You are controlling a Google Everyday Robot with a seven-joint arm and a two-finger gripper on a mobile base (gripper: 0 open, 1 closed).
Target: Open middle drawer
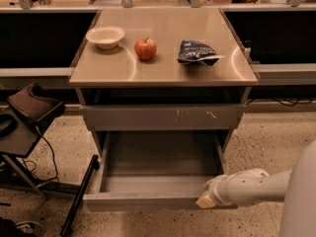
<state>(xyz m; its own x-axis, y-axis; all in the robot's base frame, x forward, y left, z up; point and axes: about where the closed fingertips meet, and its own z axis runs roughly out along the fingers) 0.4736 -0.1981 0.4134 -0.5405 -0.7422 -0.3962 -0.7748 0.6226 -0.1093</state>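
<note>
The middle drawer (148, 200) is a wide shallow grey drawer. It stands pulled far out of the cabinet, and its inside (158, 157) shows nothing in it. My gripper (204, 200) is at the right end of the drawer's front panel, touching or just in front of it. My white arm (256, 186) reaches in from the lower right. Above the drawer is a taller grey front with pale scratch marks (163, 117), which is pushed in.
On the cabinet top (163, 70) are a pale bowl (104, 36), a red apple (145, 48) and a blue chip bag (197, 52). A dark chair or stand (29, 112) with cables and a black leg (79, 194) is at the left. The floor is speckled.
</note>
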